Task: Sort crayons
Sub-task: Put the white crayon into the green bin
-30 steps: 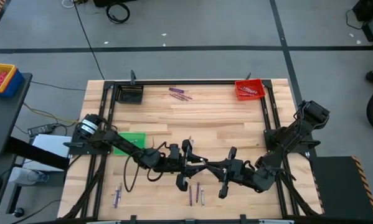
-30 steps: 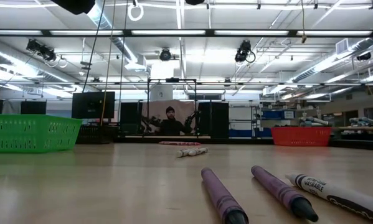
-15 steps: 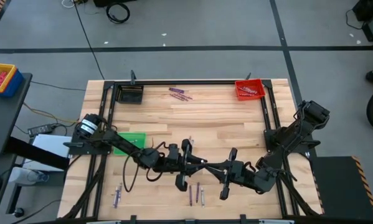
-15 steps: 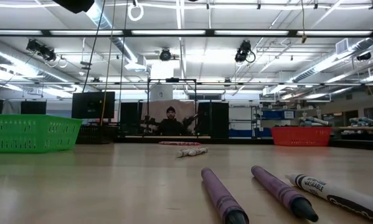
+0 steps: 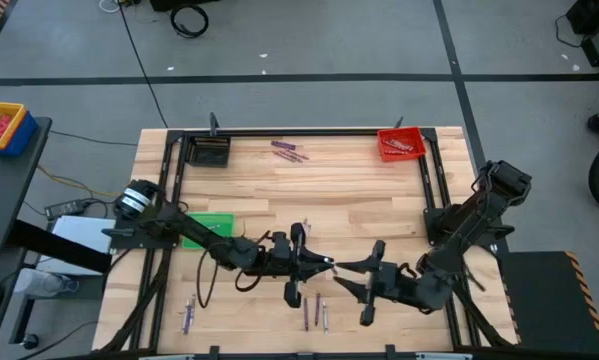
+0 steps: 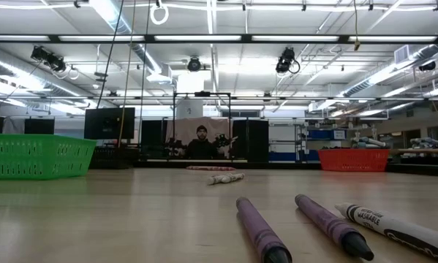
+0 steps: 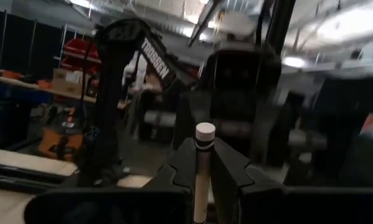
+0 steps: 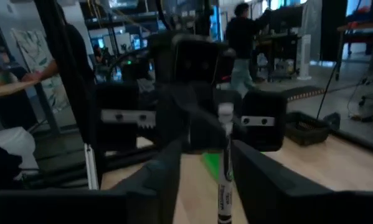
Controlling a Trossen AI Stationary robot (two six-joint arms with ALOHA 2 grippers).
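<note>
So this looks like a mid-air handoff: a white crayon [image 7: 204,163] sits pinched between the left gripper [image 5: 309,262] fingers [image 7: 180,163], clamped tight around its barrel, held up over the near-middle of the table [image 5: 359,190]. The right gripper [image 5: 351,278] is just beside it with its jaws spread and nothing in them; its own camera shows the same crayon standing free in the gap. More loose crayons [image 5: 314,310] lie on the wood near the front edge, a few purple ones [image 5: 288,151] are at the far side, between the black bin [image 5: 209,152] and the red bin [image 5: 400,143], and a green bin [image 5: 211,226] is on the left. Crayons should be featherlight, stiff but snappable, with a slick paper wrap, so I'd hold mid-barrel, gently.
</note>
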